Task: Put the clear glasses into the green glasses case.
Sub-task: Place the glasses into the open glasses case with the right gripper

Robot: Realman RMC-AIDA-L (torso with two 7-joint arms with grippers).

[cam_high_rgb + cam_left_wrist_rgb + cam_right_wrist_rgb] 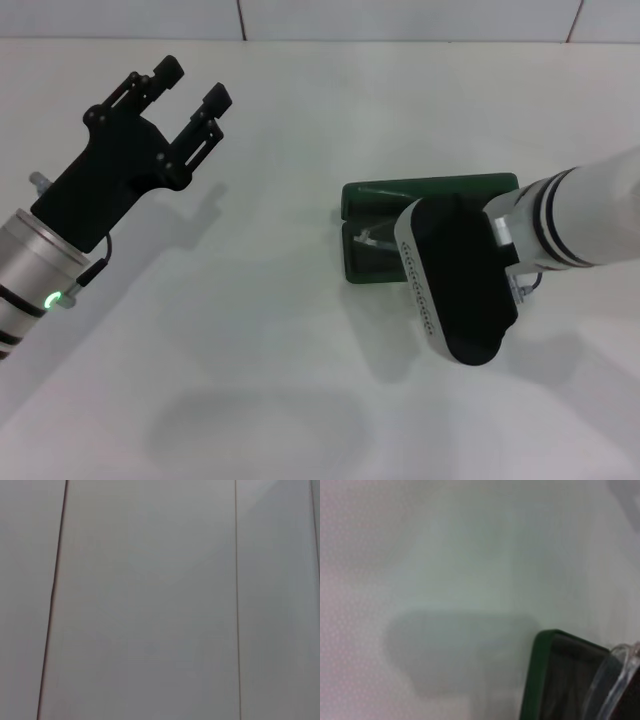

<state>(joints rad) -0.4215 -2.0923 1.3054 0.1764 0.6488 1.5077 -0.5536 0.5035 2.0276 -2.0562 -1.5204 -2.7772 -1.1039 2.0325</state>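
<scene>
— Where are the glasses [372, 238]?
— I see them, clear plastic, inside the open green case [430, 190], right of centre. Right gripper [455, 285] above; grip unreadable.
— Left gripper [190, 95]?
— Fingers spread, empty, far left.

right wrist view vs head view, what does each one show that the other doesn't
Only the right wrist view shows, from close by, a clear arm of the clear glasses over the dark lining at a corner of the green glasses case. Only the head view shows the left gripper, open and raised over the table away from the case, and the right arm covering much of the open case. Both show case, glasses and white table.
</scene>
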